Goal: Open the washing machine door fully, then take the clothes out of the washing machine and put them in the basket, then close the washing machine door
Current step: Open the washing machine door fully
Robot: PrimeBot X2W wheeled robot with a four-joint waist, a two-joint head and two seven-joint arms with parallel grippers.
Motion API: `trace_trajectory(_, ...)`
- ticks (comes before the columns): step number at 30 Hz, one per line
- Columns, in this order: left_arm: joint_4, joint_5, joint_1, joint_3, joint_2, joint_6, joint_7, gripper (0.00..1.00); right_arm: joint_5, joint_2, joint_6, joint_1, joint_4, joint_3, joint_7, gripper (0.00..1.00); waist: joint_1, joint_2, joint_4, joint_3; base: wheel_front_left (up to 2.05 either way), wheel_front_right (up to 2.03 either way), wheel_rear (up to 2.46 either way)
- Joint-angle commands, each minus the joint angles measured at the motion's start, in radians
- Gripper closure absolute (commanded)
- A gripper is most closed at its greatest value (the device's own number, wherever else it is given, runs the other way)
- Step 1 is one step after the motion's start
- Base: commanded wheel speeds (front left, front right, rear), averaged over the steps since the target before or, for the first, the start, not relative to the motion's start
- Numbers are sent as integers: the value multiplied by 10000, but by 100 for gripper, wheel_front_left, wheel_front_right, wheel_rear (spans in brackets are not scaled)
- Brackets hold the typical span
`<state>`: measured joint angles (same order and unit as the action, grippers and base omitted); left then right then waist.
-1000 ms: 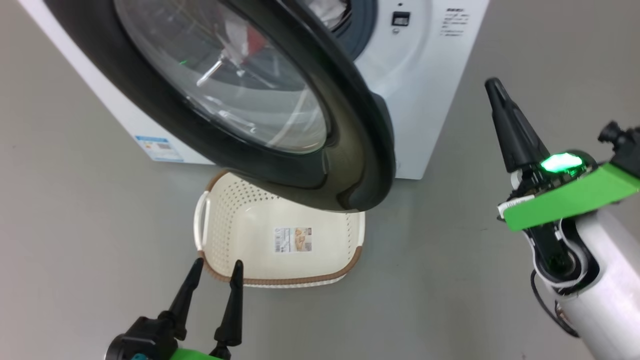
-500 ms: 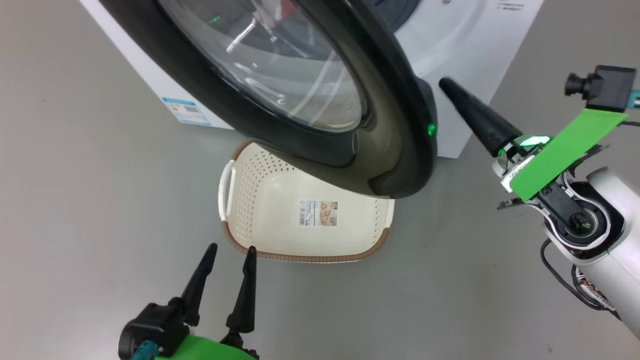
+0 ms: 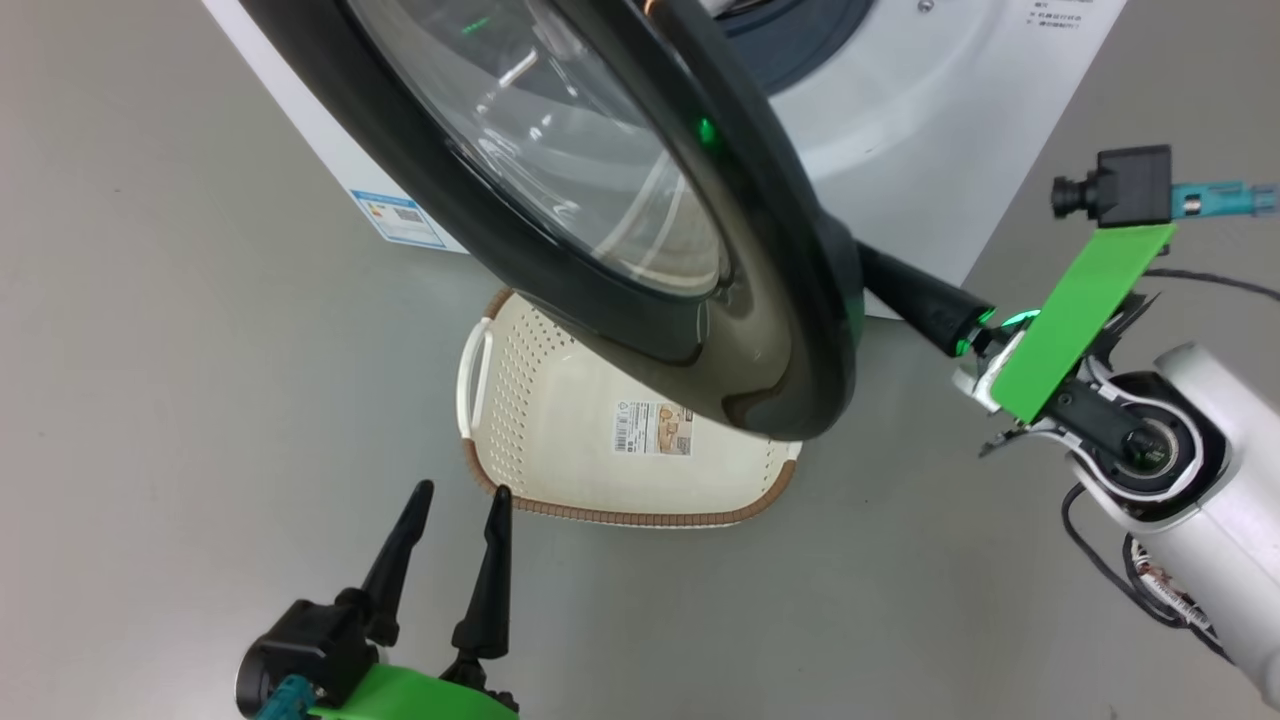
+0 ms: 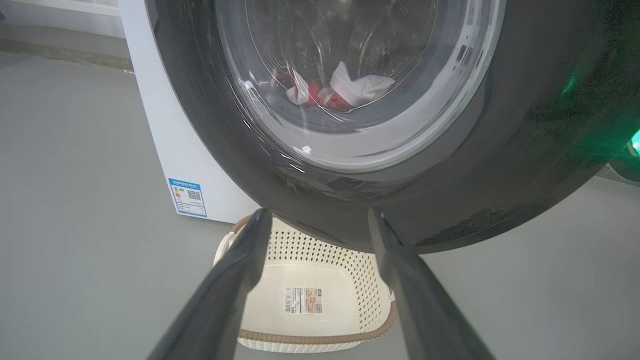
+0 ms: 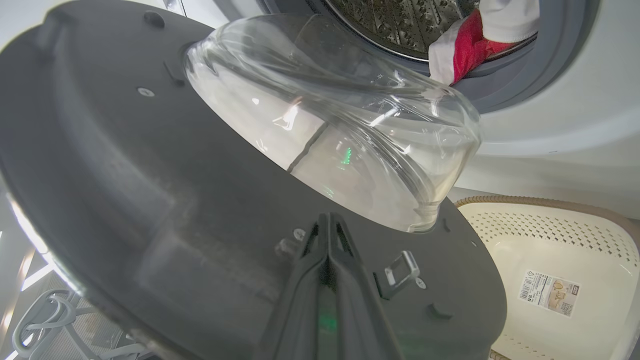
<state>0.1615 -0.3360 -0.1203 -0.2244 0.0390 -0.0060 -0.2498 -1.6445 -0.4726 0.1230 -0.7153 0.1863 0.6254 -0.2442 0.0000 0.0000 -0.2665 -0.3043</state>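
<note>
Right gripper (image 5: 327, 220) pinched closed, tips at inner face of washing machine door (image 5: 125, 175) mid-frame, left gripper (image 3: 462, 490) spread wide, empty, lower left

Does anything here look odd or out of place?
Only mildly: a red and white garment spills from the drum over the grey seal. The basket sits partly under the open door.

The floor (image 3: 150, 420) is a smooth, matte grey surface of uniform tone. Lighting is diffuse and even; shadows on it are soft-edged. In the left wrist view, the floor meets a pale wall base (image 4: 55, 6) at the upper left. In the right wrist view, a pale tubular frame (image 5: 42, 320) stands at the lower left, blurred.
</note>
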Motion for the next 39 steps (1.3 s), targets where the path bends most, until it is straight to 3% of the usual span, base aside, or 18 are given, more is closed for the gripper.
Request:
trace_trajectory(1,-249,-86,-79,342,112,88,-120,0,18,165,77,283,-361,4,-87,100,0,0,-54,75,0,0,0)
trace_trajectory(18,-305,40,713,495,112,80,-120,0,187,910,77,1577,-707,126,-1033,100,0,0,-848,1059,0,0,0)
trace_trajectory(39,-546,135,1307,581,112,255,-120,0,417,2120,77,2245,-654,108,-1734,100,0,0,-2366,1723,0,0,0)
